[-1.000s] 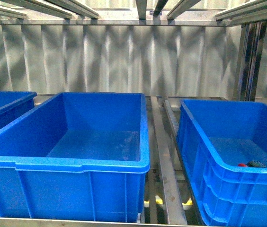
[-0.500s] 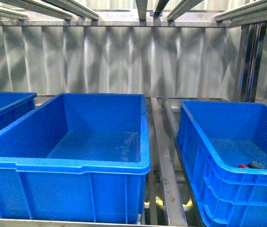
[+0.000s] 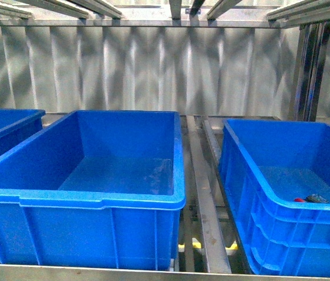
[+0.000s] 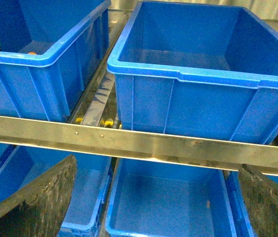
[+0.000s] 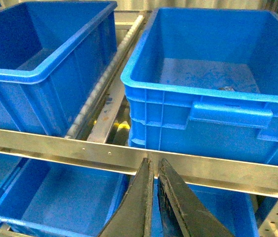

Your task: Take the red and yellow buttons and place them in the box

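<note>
A red button (image 3: pixel 299 199) lies in the right-hand blue crate (image 3: pixel 253 175), well apart from both grippers; the left gripper (image 4: pixel 154 207) gapes wide, the right gripper (image 5: pixel 155 197) nearly closed, empty

No text, label, brand, number or sign can be read on any crate, rail or wall; all three views show only plain surfaces.

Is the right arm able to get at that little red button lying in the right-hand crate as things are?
Probably yes. The crate is open-topped with nothing over the red button. But the right gripper sits low, before the metal rail, jaws nearly shut, so it must rise over the rim first.
</note>
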### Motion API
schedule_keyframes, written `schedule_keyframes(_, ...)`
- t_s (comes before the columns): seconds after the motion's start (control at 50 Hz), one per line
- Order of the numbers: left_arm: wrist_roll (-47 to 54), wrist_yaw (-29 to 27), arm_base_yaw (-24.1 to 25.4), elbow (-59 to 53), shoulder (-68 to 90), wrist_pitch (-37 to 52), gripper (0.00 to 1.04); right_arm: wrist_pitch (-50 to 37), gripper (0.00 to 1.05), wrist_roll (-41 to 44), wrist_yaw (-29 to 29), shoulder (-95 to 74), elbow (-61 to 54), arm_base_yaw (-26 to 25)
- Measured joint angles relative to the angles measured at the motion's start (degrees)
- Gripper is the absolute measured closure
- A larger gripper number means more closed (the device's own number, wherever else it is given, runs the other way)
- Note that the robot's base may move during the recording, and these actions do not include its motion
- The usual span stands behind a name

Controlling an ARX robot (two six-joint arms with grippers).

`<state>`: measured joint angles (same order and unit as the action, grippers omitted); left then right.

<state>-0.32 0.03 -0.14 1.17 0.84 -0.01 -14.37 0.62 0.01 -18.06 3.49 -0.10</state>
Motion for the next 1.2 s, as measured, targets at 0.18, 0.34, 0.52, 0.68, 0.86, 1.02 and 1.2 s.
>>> schedule_keyframes(0.18,0.0,0.0,0.0,0.0,0.0,0.0,0.08,1.7,1.01,0.0,0.0,2.8,-1.0,0.0)
schedule_keyframes(0.34,0.0,0.0,0.0,0.0,0.0,0.0,0.08,2.2,1.01,0.0,-0.1,5.2,-2.2,0.0)
schedule_keyframes(0.52,0.0,0.0,0.0,0.0,0.0,0.0,0.08,4.4,1.01,0.0,0.0,8.1,-2.2,0.0)
schedule_keyframes(0.68,0.0,0.0,0.0,0.0,0.0,0.0,0.08,14.1,1.01,0.0,0.0,17.7,-2.2,0.0)
schedule_keyframes(0.86,0.0,0.0,0.0,0.0,0.0,0.0,0.08,14.3,1.01,0.0,0.0,17.8,-2.2,0.0)
schedule_keyframes(1.02,0.0,0.0,0.0,0.0,0.0,0.0,0.08,14.3,1.01,0.0,0.0,17.8,-2.2,0.0)
schedule_keyframes(1.2,0.0,0.0,0.0,0.0,0.0,0.0,0.08,14.3,0.68,0.0,0.0,17.8,-2.2,0.0)
